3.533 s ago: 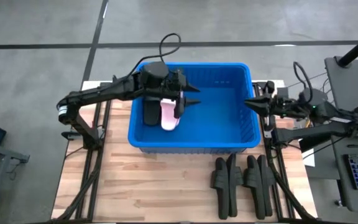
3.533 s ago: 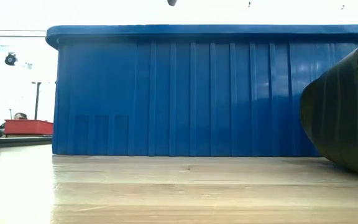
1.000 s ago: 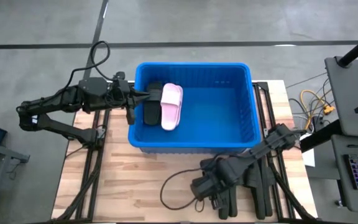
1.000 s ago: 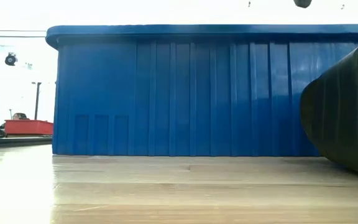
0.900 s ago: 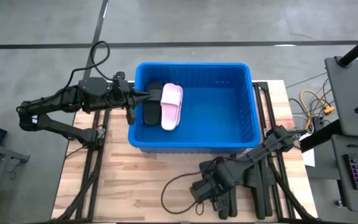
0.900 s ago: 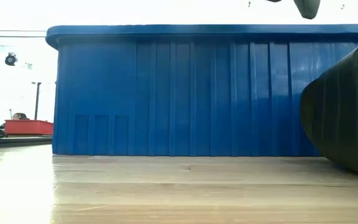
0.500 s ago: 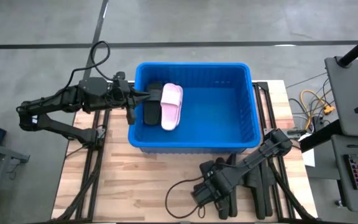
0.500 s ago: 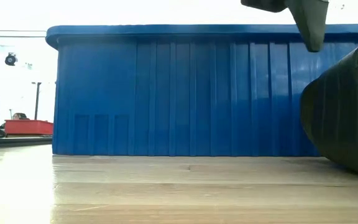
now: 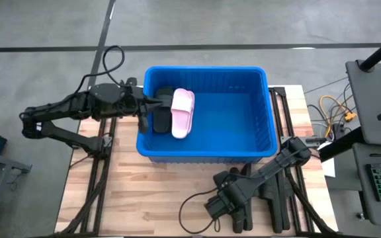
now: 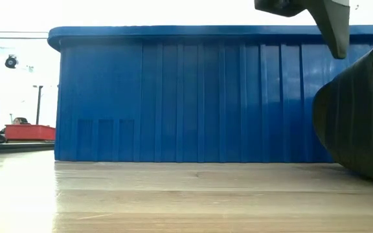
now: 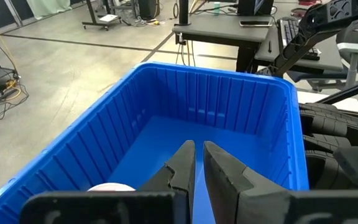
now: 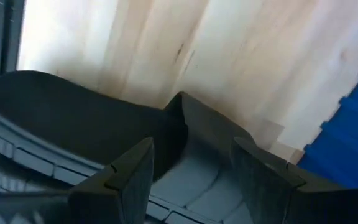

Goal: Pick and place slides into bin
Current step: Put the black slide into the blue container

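At lower centre, the right gripper (image 12: 191, 165) is hovering spread over a black slide (image 12: 73, 134), seemingly not touching. The left gripper (image 11: 197, 163), pressed together, is waiting over the bin (image 9: 260, 112).

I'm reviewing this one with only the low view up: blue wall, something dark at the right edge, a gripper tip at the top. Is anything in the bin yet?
Observer: Yes. The high view shows a pale pink slide and a black slide lying at the left end of the bin.
Operator: Which arm is that at the top of my picture?
Observer: The right gripper, open and poised over the black slides on the table in front of the bin.
Operator: And the left arm?
Observer: The left gripper is shut, at the bin's left rim, holding nothing.
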`<state>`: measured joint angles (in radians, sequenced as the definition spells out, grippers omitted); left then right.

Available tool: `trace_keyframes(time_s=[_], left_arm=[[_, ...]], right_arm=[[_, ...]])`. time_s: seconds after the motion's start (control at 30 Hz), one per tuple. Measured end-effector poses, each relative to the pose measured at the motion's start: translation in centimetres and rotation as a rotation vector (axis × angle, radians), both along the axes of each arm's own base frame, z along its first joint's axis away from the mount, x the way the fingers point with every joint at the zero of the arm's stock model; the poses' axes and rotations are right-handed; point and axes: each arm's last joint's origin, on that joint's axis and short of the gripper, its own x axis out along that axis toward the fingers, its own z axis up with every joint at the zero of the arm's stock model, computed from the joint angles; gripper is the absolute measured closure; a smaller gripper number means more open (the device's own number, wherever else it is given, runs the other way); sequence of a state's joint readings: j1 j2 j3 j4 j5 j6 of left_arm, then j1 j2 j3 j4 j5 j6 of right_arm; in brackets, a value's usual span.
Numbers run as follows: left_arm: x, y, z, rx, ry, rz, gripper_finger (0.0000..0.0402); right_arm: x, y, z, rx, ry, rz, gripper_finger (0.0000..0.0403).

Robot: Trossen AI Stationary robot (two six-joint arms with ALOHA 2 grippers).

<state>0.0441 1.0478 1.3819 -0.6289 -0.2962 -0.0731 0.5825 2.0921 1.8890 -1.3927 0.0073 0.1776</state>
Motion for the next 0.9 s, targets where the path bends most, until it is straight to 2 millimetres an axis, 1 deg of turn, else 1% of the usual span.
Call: trace_keyframes(time_s=[0.13, 0.27, 0.63, 0.73, 0.83, 0.9], left_arm=[[0.4, 0.0, -0.2, 0.0, 0.012, 0.0, 0.0384], [0.7, 0.0, -0.3, -0.001, 0.02, 0.0, 0.0384], [0.7, 0.0, -0.4, 0.0, 0.022, -0.001, 0.0384], [0.8, 0.0, -0.4, 0.0, 0.023, 0.0, 0.0384], [0.8, 0.0, -0.4, 0.0, 0.024, -0.001, 0.0384], [0.8, 0.0, -0.4, 0.0, 0.025, -0.001, 0.0384]], right_arm=[[-0.1, -0.3, -0.9, -0.064, -0.007, -0.051, 0.0199], [-0.3, -0.4, -1.4, -0.089, -0.001, -0.054, 0.0199], [-0.6, -0.7, -2.7, -0.11, 0.025, -0.045, 0.0202], [-0.6, -0.8, -3.0, -0.151, 0.001, -0.041, 0.0222], [-0.4, -1.0, -3.0, -0.216, -0.05, -0.029, 0.0262], [-0.4, -1.1, -3.0, -0.223, -0.054, -0.012, 0.0294]])
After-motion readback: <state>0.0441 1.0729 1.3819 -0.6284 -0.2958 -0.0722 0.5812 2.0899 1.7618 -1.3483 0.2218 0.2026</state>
